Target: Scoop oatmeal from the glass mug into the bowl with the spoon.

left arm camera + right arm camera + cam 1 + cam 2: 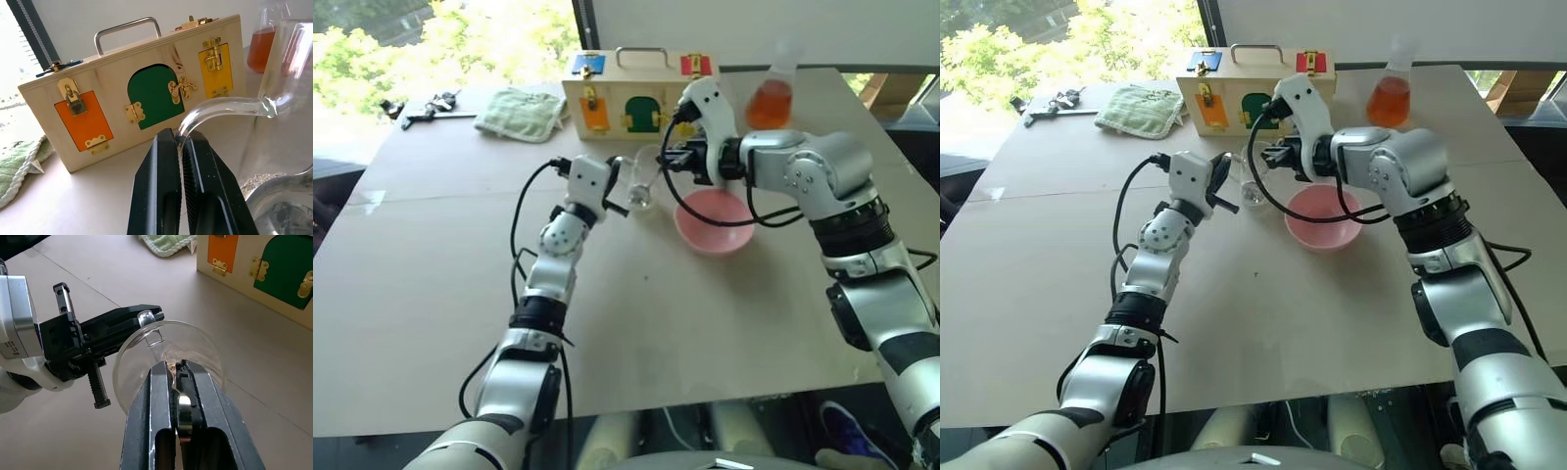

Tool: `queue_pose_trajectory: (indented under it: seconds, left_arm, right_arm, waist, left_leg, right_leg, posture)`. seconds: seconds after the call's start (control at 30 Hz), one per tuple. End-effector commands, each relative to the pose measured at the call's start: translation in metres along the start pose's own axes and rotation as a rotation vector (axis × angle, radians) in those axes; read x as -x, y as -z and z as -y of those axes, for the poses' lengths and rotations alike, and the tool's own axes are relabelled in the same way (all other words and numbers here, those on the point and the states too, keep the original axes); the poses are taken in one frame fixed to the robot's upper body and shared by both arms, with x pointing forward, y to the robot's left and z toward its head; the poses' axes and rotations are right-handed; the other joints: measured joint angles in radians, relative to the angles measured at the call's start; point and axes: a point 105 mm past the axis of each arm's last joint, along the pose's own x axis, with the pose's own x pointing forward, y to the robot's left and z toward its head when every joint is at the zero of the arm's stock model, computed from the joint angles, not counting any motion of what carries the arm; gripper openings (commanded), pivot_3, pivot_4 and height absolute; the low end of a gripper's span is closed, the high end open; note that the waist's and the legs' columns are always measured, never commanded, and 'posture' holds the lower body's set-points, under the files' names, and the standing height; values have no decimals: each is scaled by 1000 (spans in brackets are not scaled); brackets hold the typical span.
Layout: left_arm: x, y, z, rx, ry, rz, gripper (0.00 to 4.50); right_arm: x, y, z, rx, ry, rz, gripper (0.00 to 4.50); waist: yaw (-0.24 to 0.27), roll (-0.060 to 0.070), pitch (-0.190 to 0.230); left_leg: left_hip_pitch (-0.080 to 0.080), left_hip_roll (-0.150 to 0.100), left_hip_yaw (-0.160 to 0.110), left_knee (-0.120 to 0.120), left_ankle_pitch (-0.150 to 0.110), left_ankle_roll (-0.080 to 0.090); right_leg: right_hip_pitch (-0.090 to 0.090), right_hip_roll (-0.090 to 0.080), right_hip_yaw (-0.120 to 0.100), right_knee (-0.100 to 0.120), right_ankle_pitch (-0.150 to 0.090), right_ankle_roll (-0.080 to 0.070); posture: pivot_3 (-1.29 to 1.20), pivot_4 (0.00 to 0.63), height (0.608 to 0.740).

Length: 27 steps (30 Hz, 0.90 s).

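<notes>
While left gripper [182,147] pinches the glass mug [644,183] handle, right gripper [177,377] clamps the spoon [183,406] over the rim. Scoop step: dip down into the oatmeal [257,179], then swing to the bowl [715,220] beside it.

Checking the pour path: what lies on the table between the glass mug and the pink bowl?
Nothing; in the head views bare tabletop separates the glass mug from the bowl.

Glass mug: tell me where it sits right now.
The glass mug stands mid-table, just in front of the wooden lock box and left of the pink bowl; the left pincer is shut on its handle.
</notes>
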Motion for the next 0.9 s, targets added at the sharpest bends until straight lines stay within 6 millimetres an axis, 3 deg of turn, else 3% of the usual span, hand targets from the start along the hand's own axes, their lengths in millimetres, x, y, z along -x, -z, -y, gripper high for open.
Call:
queue_pose_trajectory:
  seconds: [0.03,0.4,0.57,0.73,0.9]
  left_arm:
    - [-9,-31,-1,-32,20,126,18]
    - [-9,-23,3,-49,36,97,18]
    - [-9,-24,-2,-66,12,100,18]
    - [-9,-25,-4,-67,0,104,18]
    - [-8,-24,-3,-68,-5,103,18]
  right_arm:
    - [9,-24,3,73,19,77,0]
    - [18,-31,11,210,54,88,0]
    - [17,-17,7,235,21,36,0]
    - [16,-7,-5,169,-50,7,0]
    - [18,-12,-7,37,-68,10,0]
  waist:
    - [2,0,0]
    - [-1,0,0]
    - [-1,0,0]
    - [-2,0,0]
    - [-1,0,0]
  left_leg:
    - [0,0,0,0,0,0]
    - [0,0,0,0,0,0]
    - [0,0,0,0,0,0]
    - [0,0,0,1,0,0]
    - [0,0,0,1,0,0]
  right_leg:
    - [0,0,0,0,0,0]
    - [-1,-1,-1,1,0,0]
    - [-1,-1,-1,1,0,0]
    - [-1,-1,-1,1,0,0]
    - [-1,-1,-1,2,0,0]
  posture:
    - [0,150,740]
    - [0,150,740]
    - [0,150,740]
    - [0,150,740]
    - [0,150,740]
